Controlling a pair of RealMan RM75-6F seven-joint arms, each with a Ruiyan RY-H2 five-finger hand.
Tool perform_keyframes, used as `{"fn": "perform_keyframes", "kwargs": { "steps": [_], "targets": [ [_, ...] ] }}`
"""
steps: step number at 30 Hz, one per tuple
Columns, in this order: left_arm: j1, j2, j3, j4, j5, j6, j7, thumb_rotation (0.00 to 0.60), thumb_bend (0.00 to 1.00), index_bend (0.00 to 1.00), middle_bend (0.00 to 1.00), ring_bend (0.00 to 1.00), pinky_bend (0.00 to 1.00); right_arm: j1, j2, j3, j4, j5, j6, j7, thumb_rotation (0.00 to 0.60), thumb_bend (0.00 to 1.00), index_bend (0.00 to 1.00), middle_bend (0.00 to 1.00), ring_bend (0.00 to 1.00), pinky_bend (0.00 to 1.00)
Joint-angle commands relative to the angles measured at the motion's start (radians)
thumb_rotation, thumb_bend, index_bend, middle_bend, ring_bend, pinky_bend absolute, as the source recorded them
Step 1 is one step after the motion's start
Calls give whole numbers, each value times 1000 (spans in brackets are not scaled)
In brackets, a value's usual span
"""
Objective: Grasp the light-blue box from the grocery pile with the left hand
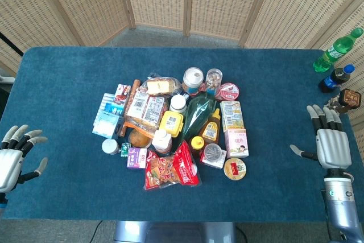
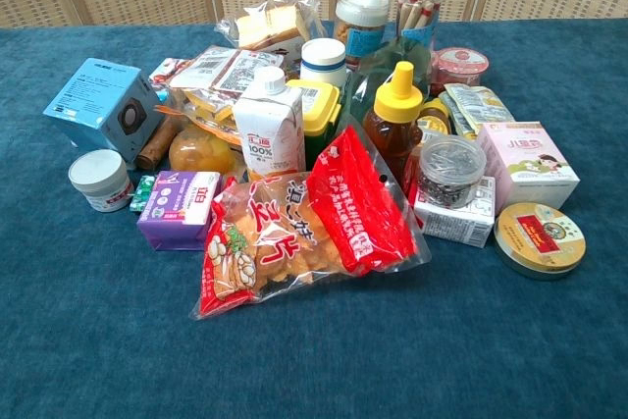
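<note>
The light-blue box [image 1: 107,119] [image 2: 101,105] lies at the left edge of the grocery pile, tilted, with a dark round mark on its near face. My left hand [image 1: 16,153] rests open on the blue table at the far left edge, well apart from the box, fingers spread. Over at the table's right side, my right hand [image 1: 329,139] lies open, palm down. Neither hand shows in the chest view.
A small white jar [image 2: 101,181] and a purple carton [image 2: 180,208] sit just in front of the box. A red snack bag [image 2: 304,223], milk carton [image 2: 271,127] and honey bottle [image 2: 393,130] fill the pile's middle. Green and dark bottles [image 1: 336,50] stand far right.
</note>
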Motion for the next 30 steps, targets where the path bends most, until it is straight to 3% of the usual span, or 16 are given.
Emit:
{"fn": "perform_keyframes", "kwargs": {
  "steps": [1,11,13,16,18,23,30],
  "targets": [
    [2,-2,3,3,1,1,-4,494,451,299,244,110,0,-2,-1,0,-2,0,-1,8,488,0,0,0,0,0],
    [15,4,14,21,19,20,-31,495,451,266,225,108,0,-16,14,-7,-21,-21,1,73,493,0,0,0,0,0],
    [2,8,11,28,19,1,-36,496,451,207,183,93,0,-20,17,-9,-23,-23,5,79,490,0,0,0,0,0],
    [-29,26,10,20,6,-61,-33,493,450,49,66,40,0,-28,21,-11,-29,-26,12,85,490,0,0,0,0,0],
    [-59,47,6,-4,-10,-118,-15,494,422,1,8,4,0,-33,26,-13,-35,-29,17,90,489,0,0,0,0,0],
    [-125,79,-14,-55,-57,-228,54,497,298,0,0,0,0,-45,41,-15,-54,-33,29,95,491,0,0,0,0,0],
    [-206,65,-57,-61,-117,-322,114,494,263,0,0,0,0,-59,60,-12,-77,-36,49,94,490,0,0,0,0,0]
  ]
}}
